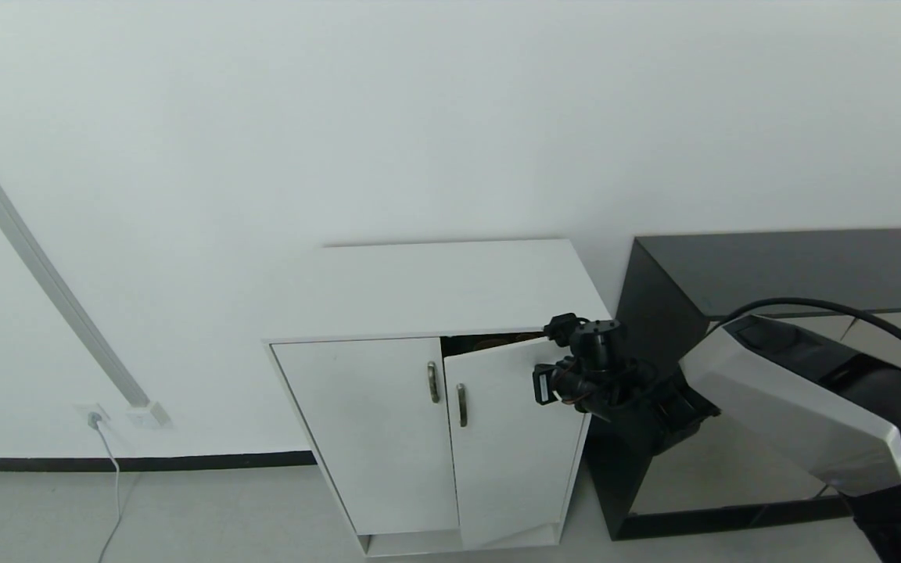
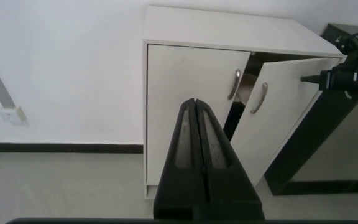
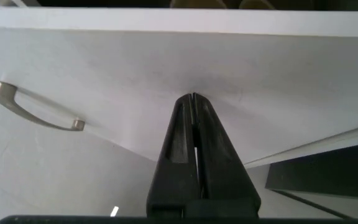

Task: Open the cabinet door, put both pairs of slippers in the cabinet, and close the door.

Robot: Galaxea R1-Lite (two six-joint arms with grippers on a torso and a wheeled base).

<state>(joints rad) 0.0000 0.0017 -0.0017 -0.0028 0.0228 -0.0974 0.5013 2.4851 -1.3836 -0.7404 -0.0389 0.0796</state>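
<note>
Right gripper (image 3: 194,97) sits up close, fingers pressed together with nothing between them, tips against the outer face of the right door (image 1: 513,446), near its top hinge-side corner. That door stands slightly ajar, its free edge swung out a little toward the robot, and a dark gap (image 1: 489,342) shows along its top. Through the opening there are tan shapes (image 2: 248,84) inside the cabinet (image 1: 450,289). They could well be the slippers, though I can't say how many or whether both pairs are in. No slippers lie on the floor (image 1: 208,516) in front.

Left gripper (image 2: 194,102) hangs back, well apart from the cabinet and facing the left door (image 1: 364,430), closed and empty. That left door is flush and shut.

So, judging from this: opening is done, loading looks done, and we're in the closing step. What's left is to push the right door home until its handle (image 1: 461,404) lines up beside the left handle (image 1: 432,382).
</note>
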